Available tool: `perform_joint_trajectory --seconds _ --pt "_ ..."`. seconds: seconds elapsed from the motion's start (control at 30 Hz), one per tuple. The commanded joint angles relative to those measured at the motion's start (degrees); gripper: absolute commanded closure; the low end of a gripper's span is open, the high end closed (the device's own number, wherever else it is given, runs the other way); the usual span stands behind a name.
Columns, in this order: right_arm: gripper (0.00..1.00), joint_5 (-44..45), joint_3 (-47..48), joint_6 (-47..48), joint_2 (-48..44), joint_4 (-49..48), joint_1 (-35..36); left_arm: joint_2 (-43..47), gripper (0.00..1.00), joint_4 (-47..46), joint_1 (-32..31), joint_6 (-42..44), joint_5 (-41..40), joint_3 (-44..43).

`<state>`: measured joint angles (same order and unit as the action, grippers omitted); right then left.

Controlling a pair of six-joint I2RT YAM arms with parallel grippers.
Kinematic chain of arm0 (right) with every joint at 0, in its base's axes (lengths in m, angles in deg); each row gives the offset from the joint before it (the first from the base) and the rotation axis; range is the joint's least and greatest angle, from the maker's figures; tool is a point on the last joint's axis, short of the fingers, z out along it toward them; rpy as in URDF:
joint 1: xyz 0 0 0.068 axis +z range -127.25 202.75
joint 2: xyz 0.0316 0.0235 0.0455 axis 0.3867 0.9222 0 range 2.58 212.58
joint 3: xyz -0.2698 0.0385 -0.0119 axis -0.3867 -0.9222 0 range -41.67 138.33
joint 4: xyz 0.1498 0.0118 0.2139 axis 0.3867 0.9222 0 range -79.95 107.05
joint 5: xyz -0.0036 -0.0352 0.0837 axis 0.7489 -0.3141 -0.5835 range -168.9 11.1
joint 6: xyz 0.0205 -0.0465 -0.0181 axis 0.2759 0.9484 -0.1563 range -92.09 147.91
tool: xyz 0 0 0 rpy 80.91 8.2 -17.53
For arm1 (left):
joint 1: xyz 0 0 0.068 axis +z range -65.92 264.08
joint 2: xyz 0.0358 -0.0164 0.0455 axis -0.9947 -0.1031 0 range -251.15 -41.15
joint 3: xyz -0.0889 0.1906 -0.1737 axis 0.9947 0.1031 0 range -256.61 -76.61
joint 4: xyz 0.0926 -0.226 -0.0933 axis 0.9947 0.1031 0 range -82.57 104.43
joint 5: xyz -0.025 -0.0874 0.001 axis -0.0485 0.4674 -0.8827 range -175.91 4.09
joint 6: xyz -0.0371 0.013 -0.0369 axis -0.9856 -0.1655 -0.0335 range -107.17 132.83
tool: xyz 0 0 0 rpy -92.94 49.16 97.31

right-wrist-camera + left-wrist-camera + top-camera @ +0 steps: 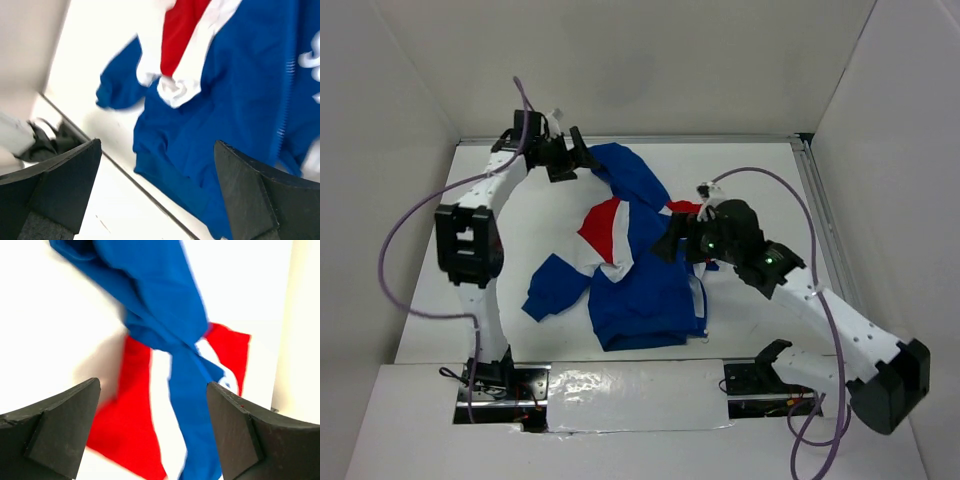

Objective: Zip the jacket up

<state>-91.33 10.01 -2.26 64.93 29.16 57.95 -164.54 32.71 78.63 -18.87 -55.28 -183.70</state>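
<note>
Top external: right gripper (668, 244) hides part of crumpled jacket (640, 295). It and left gripper (152, 390) gape wide, empty. Wrist views blurred.

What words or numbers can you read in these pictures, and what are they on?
White lettering on the blue jacket: blurred and cut off at the edge of the right wrist view, so it cannot be read.
Everywhere else: no words, numbers, labels or signs can be read in any view.
</note>
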Motion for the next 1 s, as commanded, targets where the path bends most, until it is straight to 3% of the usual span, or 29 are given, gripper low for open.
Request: perform_joint_trajectory --seconds 0.0,0.13,0.3,0.4,0.6,0.77,0.97 --pt "0.00 6.52 -4.56 -4.18 -5.72 5.93 -3.37 15.95 0.01 3.89 -0.78 3.31 -3.99 7.11" --pt "0.00 7.42 -9.75 -8.05 -8.29 8.13 -10.84 27.13 0.01 6.19 -8.93 0.95 -10.67 22.15" --pt "0.00 5.31 -14.67 -8.24 -6.29 5.94 -18.22 40.40 0.01 -4.75 -19.40 -4.32 -3.15 48.05" --pt "0.00 4.35 -16.08 -8.23 -4.25 4.01 -20.43 42.62 0.01 -5.86 -29.83 -12.03 -5.90 53.20" --pt "0.06 -1.02 -21.00 -8.93 -2.76 -3.90 -21.31 35.52 0.01 -5.77 -41.90 -16.28 -13.13 47.69" --pt "0.08 -2.25 -22.85 -7.53 0.13 -6.37 -21.66 22.71 0.01 -0.68 -42.45 -16.90 -14.89 37.59" --pt "0.10 -2.95 -25.22 -5.78 3.56 -8.73 -21.84 15.12 0.01 3.12 -43.41 -16.55 -17.10 30.98"
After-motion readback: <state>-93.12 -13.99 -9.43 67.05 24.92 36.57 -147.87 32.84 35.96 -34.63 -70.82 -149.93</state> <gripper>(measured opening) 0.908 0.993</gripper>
